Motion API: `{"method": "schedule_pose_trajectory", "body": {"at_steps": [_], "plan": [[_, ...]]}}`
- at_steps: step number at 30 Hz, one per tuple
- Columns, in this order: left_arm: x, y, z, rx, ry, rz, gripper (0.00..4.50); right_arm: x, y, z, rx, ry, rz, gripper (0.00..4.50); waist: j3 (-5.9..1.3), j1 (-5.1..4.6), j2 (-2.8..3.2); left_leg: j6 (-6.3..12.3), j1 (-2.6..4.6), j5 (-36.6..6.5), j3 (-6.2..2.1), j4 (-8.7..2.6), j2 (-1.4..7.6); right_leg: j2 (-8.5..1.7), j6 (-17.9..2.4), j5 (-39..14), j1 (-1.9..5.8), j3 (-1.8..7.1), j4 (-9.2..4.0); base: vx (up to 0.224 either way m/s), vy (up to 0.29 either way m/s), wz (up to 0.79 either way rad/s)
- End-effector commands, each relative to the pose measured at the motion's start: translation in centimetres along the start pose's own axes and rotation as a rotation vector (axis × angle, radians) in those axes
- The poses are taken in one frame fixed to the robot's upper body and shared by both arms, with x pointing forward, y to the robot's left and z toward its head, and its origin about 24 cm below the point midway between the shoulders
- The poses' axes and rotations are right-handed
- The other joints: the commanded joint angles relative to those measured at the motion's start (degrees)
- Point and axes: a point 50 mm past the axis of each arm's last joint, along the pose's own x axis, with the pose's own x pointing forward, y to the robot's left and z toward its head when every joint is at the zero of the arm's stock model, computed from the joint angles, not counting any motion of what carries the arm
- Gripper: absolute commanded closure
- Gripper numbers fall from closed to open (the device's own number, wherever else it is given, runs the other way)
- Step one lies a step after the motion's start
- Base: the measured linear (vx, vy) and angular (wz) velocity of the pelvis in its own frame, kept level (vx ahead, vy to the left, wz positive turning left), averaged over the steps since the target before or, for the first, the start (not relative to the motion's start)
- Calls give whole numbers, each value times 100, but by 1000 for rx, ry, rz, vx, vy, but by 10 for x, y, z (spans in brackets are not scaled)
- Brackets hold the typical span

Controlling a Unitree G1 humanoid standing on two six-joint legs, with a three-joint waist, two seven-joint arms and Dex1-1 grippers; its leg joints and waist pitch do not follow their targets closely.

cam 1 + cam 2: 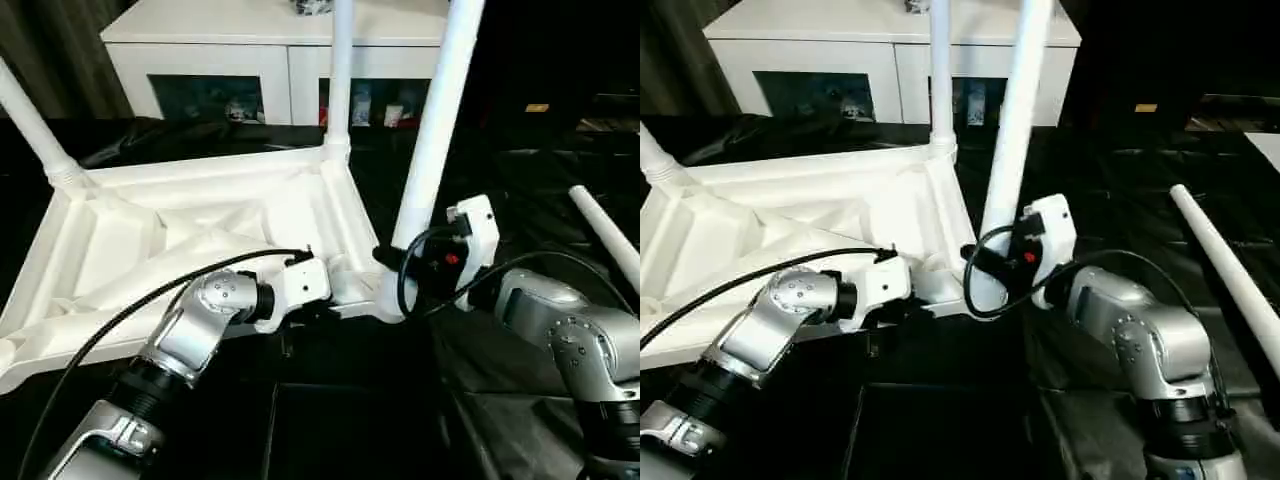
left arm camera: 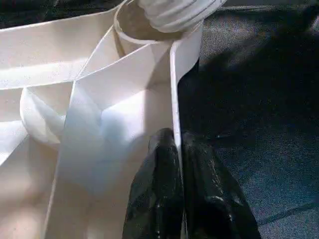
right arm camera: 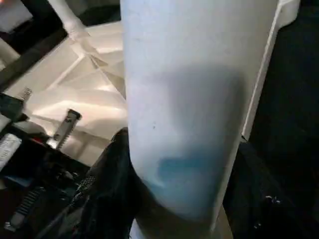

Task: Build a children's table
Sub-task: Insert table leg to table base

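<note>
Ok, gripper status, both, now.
Left gripper: shut on the tabletop's rim.
Right gripper: closed around the leg at the near corner socket.

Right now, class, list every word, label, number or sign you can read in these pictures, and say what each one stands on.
None can be read.
Mark on the left forearm: a pale logo, too blurred to read.
Yellow tag in the dark background: too small to read.
Items behind the cabinet glass doors: too blurred to read.
Tabletop and legs: no text.
</note>
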Motion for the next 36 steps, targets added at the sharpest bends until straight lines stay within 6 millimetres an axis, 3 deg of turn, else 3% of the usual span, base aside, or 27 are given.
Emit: {"method": "schedule_pose_trajectory", "body": {"at_steps": [1,18,25,36], "plan": [[1,-4,1,8,-39,-12,450,0,-1,2,-47,17,-27,264,-336,21,-141,312,1,-343,-79,-371,311,-422,-1374,-698,284,218,-333,0,0,0],[0,-4,1,10,-34,-21,450,15,-1,4,-163,-11,-61,264,-360,28,-127,369,12,-267,-71,-335,310,-421,-1490,-350,307,220,-278,0,0,0],[1,-3,2,8,-35,-18,450,20,4,-4,-244,4,-13,265,-338,11,-148,337,13,-456,-71,-338,312,-418,-1444,-642,297,220,-301,0,0,0],[1,-3,1,6,-32,-14,450,20,2,-14,-290,37,-2,265,-339,4,-154,414,10,-419,-76,-331,313,-420,-1481,-572,304,220,-291,0,0,0]]}}
